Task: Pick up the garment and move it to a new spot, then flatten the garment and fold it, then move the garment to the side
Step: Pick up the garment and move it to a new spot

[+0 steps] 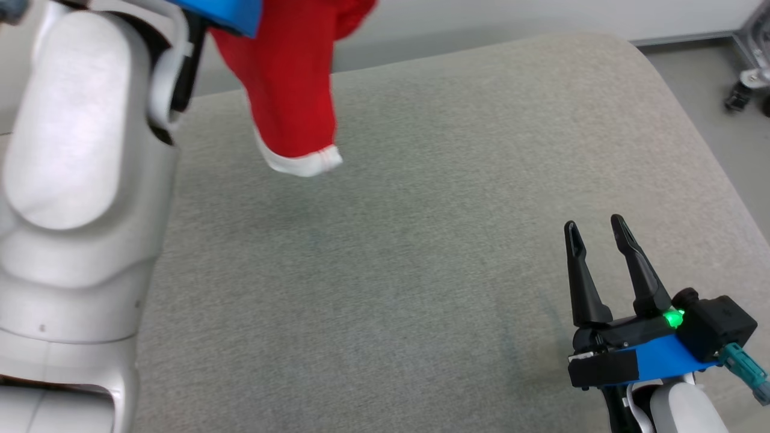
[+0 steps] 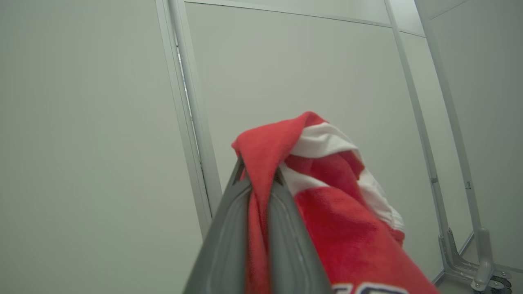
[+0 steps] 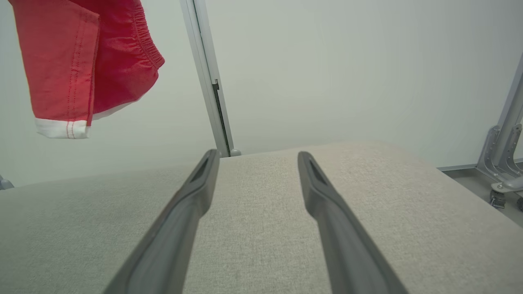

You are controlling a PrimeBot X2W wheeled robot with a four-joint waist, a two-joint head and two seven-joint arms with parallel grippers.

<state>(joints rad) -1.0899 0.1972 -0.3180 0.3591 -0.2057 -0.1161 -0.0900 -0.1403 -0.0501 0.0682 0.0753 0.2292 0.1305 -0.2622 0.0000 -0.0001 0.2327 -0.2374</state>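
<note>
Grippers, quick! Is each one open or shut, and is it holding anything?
Left gripper: shut on the red garment.
Right gripper: open, holding nothing.

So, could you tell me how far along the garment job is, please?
Done: the left gripper is shut on the red garment, which hangs clear above the grey padded surface. In hand: carrying it. Left: laying down, flattening, folding, moving aside. The right gripper is open, empty.
</note>
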